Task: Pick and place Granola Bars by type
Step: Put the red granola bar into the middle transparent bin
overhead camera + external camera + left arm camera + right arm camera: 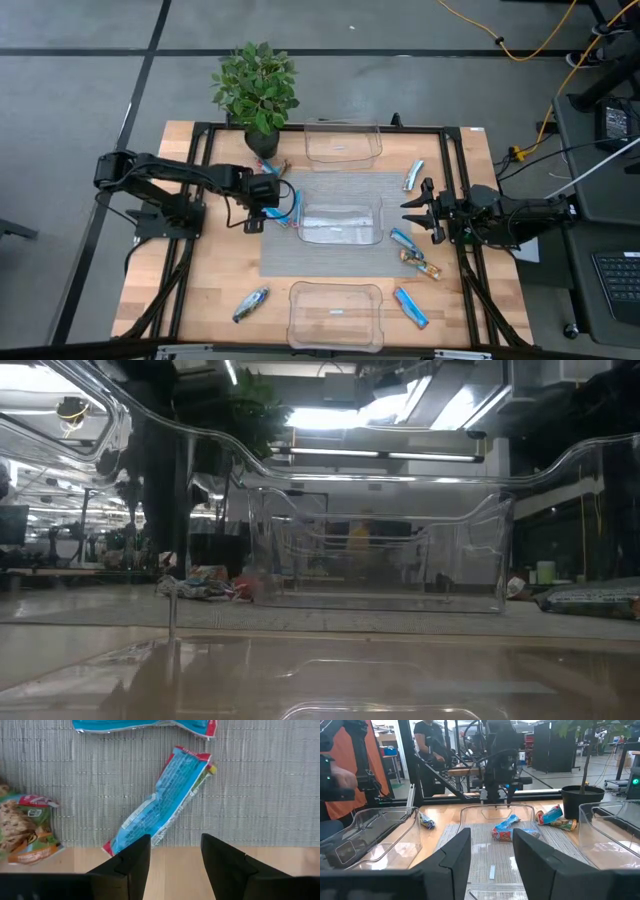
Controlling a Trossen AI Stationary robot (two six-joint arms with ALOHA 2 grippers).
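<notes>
From above, the left gripper (pixel 272 212) hangs over the grey mat's (pixel 330 262) left edge, just beside the middle clear bin (pixel 340 224). The right gripper (pixel 412 207) waits at the mat's right edge. Granola Bars (pixel 404 240) lie scattered on the tabletop (pixel 210 280).

At table height, bars (pixel 205 585) lie left of the bin (pixel 385 555).

The left wrist shows its fingers (pixel 131 862) parted, empty, above a blue bar (pixel 162 800).

The right wrist shows its fingers (pixel 452 851) apart, holding nothing.

A robotics lab: a framed wooden table (pixel 200 290) on grey floor, monitors, cables and more rigs behind.
</notes>
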